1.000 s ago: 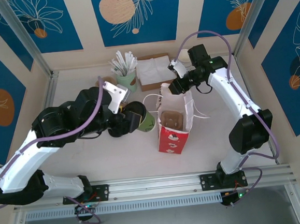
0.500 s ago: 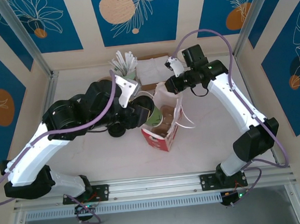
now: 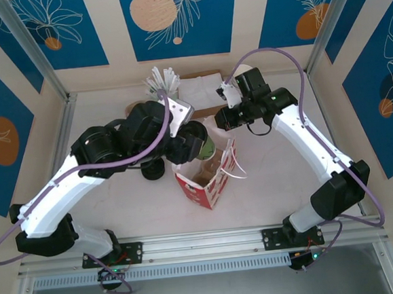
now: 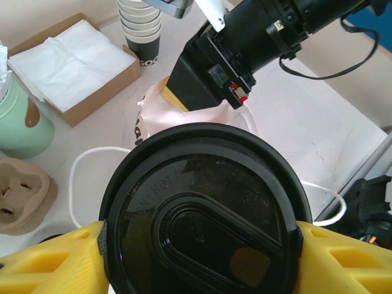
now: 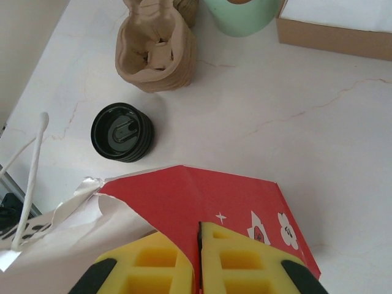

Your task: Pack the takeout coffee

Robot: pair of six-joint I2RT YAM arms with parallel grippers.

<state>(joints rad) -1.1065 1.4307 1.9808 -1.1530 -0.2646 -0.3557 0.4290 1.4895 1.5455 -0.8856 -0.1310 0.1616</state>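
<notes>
The small black-lidded olive-brown paper cup (image 4: 202, 208) sat clamped between the left gripper's (image 4: 199, 257) jaws; the right gripper (image 5: 197, 245) pinched the red-and-white paper bag's (image 5: 233, 196) rim.

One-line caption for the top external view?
Left gripper holds the lidded coffee cup at the mouth of the red-and-white bag while the right gripper pinches its rim.

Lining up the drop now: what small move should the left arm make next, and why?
Probably ease the left gripper forward, sliding the takeout coffee base-first into the bag. It is gripped, tilted, just at the mouth, and the right gripper is pinching the bag's rim, holding it open.
</notes>
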